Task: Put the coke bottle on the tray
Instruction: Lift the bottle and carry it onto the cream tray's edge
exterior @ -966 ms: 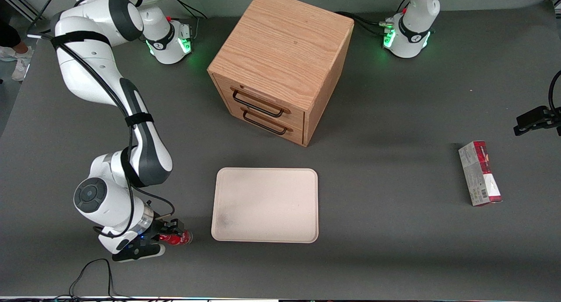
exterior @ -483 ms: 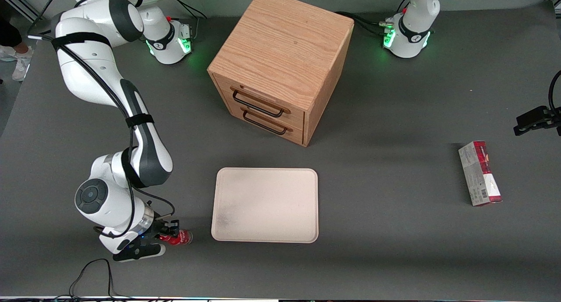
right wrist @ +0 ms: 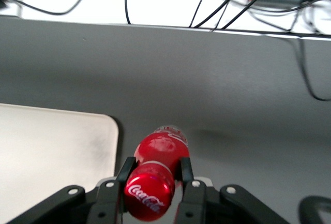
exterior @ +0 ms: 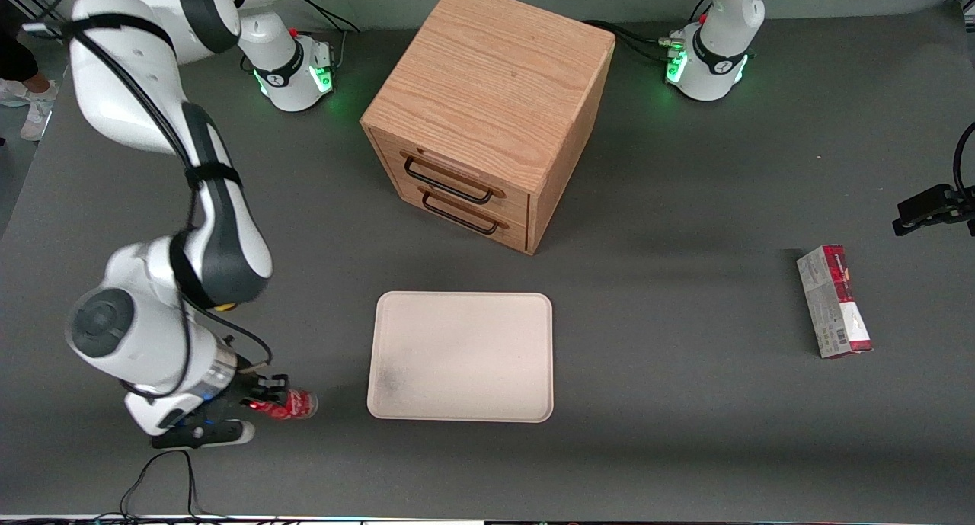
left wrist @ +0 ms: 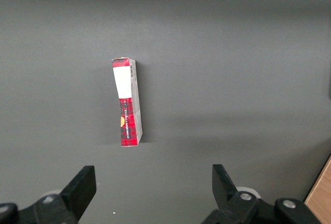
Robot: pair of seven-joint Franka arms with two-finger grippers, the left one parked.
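A: Front view. Compared with a second ago, the right arm's elbow and wrist have swung toward the working arm's end of the table; the gripper (exterior: 263,400) and the coke bottle (exterior: 288,405) have shifted with it, a little away from the tray (exterior: 461,356). Bottle lies tilted, base end pointing at about 3 o'clock toward the tray, apart from its rim.

B: Tool state?

A: Clamped on the coke bottle; the black fingers (exterior: 268,381) pinch its cap end. Tray, drawer cabinet (exterior: 487,113) and carton (exterior: 833,301) unchanged.

B: Right wrist view?

A: It gives what the front cannot: both fingers (right wrist: 185,171) pressed against the bottle's (right wrist: 155,177) sides, white lettering on the red label facing the camera, the tray's (right wrist: 51,151) rounded corner just beside the bottle, not touching.

B: Left wrist view?

A: Only the carton (left wrist: 127,102), lying on the grey table (left wrist: 232,79), and a corner of the cabinet.

B: Obstructions?

A: Bare table between bottle and tray; cabinet is at 12 o'clock from the tray, carton toward the parked arm's end.
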